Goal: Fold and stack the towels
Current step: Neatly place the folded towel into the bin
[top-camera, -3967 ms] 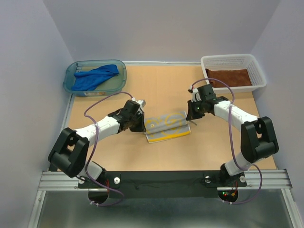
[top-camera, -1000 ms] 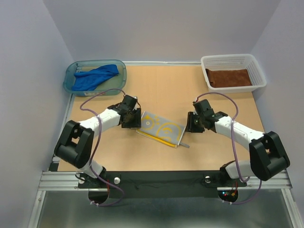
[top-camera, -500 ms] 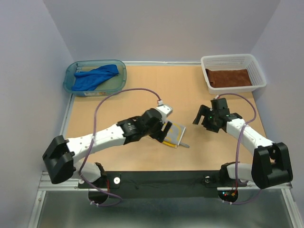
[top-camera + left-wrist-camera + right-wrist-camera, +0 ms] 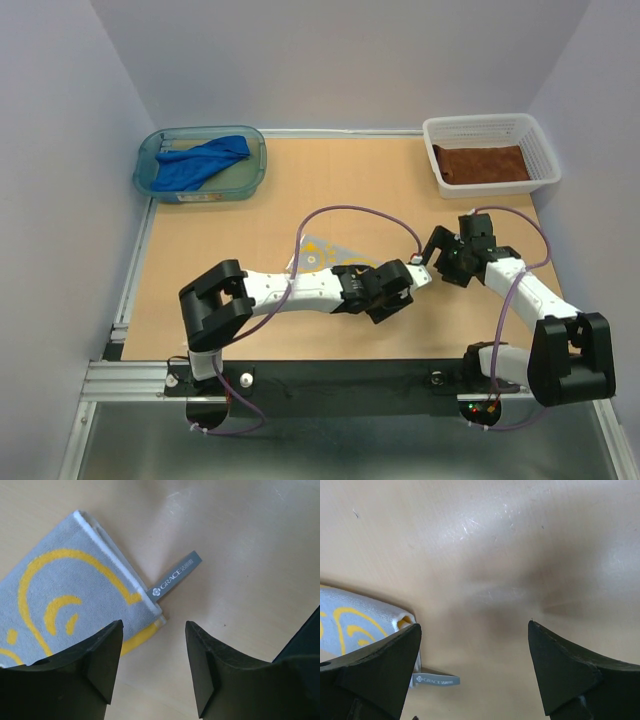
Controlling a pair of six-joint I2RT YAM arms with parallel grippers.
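Observation:
The grey towel (image 4: 318, 254), with a yellow pattern, lies folded on the table and my left arm covers most of it. In the left wrist view its folded corner (image 4: 60, 590) and grey label (image 4: 175, 574) lie just beyond my left gripper (image 4: 152, 630), which is open over bare table. My left gripper (image 4: 388, 300) hangs past the towel's right end. My right gripper (image 4: 438, 256) is wide open, with the towel's corner (image 4: 355, 622) beside its left finger (image 4: 380, 670). The blue towel (image 4: 200, 163) lies crumpled in a teal tub (image 4: 150, 185). The rust-brown towel (image 4: 485, 163) lies flat in a white basket (image 4: 545, 150).
The tub stands at the back left corner and the basket at the back right corner. Purple cables loop above both arms. The two grippers are close together right of the table's centre (image 4: 350, 190).
My left arm has swept right across the grey towel, which has turned, and has let go. My right gripper opened and drew back to the right.

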